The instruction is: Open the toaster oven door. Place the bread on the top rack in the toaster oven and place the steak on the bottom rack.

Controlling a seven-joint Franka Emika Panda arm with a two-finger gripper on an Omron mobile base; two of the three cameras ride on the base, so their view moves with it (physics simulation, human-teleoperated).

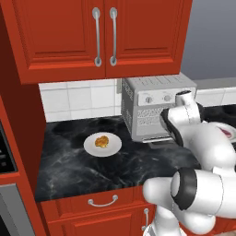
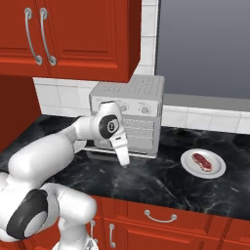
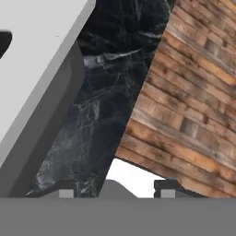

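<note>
Left base view
Oven: set at the back of the black marble table, against the white tiles, under the red cupboards; two knobs are seen on its front strip.
Door: seen as a pale edge sticking out low at the oven's front, so it appears let down (the arm hides most of it).
Bread: laid on a white plate, left of the oven and well apart from it.
Steak: a red sliver is glimpsed on a second plate at the right edge, behind the arm.
Arm: bent across the oven's front; the claw itself is covered by the wrist.

Right base view
Oven: seen from its right side, slotted top up.
Door: a thin pale strip lies flat along the oven's foot, just over the table.
Steak: laid on a white plate, right of the oven, about midway between the table's front and back.
Claw: pointed down and forward, just before the door's front edge; whether it touches cannot be told.
Racks: not made out (the arm stands before the cavity).

Hand view
Door: a pale slab with a dark underside fills the upper left, tilted.
Table: black marble runs beside it, with wood flooring beyond.
Claw: the tips stand somewhat apart, neither wide nor pressed together, with nothing between them.
</note>
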